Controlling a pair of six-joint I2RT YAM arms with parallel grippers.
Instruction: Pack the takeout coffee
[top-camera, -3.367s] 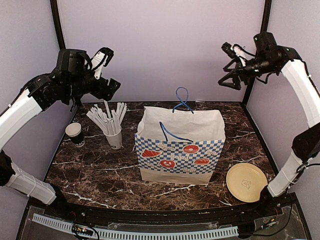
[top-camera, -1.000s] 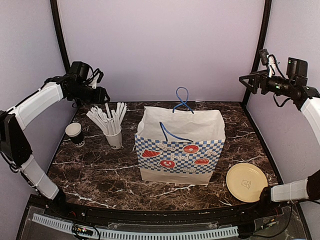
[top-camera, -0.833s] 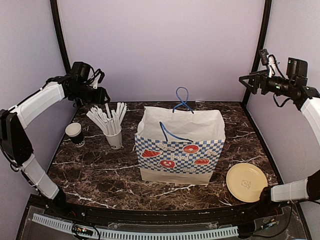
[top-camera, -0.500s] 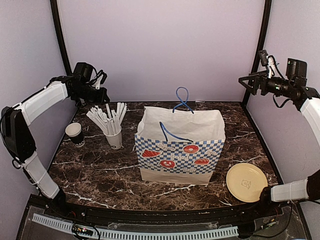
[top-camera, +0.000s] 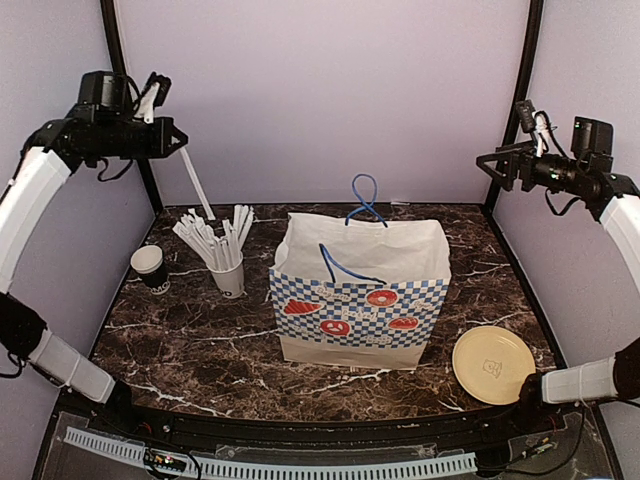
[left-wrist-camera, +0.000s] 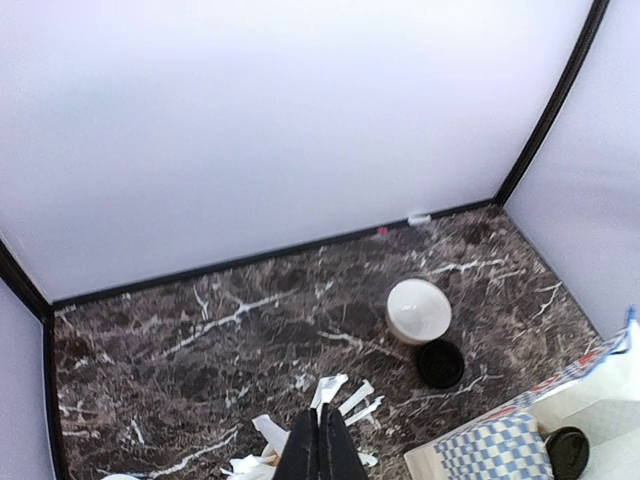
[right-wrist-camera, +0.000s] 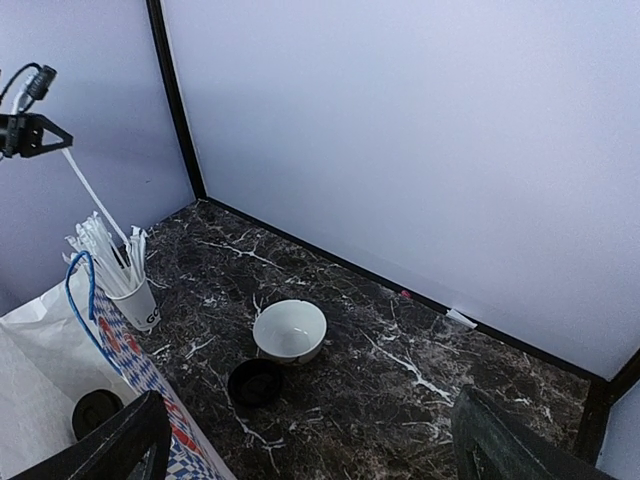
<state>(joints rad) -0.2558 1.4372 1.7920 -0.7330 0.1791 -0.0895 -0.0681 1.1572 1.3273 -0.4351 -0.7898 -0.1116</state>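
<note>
Dark marble tabletop (top-camera: 200, 350), veined in white, is enclosed by pale lavender walls (top-camera: 320, 90) and black corner posts. A checked paper bag (top-camera: 360, 320) is stood at centre. One black-lidded cup (left-wrist-camera: 568, 450) is seen inside it, another black lid (left-wrist-camera: 440, 362) just beside the white bowl (left-wrist-camera: 418, 310), and an open black cup (top-camera: 148, 265) near the left edge. A white stick (top-camera: 193, 180) is pinched in the left gripper (top-camera: 176, 142), held high. The right gripper (top-camera: 485, 165) is spread wide.

A checkered paper bag (top-camera: 358, 290) stands open. Just left of it sits a white cup of sticks (top-camera: 229, 276), and farther left a black paper cup (top-camera: 150, 267). High to the bag's left, the left gripper (top-camera: 178, 146) pinches one white stick (top-camera: 196, 185). A yellow plate (top-camera: 493, 364) lies right of the bag, and the right gripper (top-camera: 487, 170) hangs high above that side, jaws spread.
</note>
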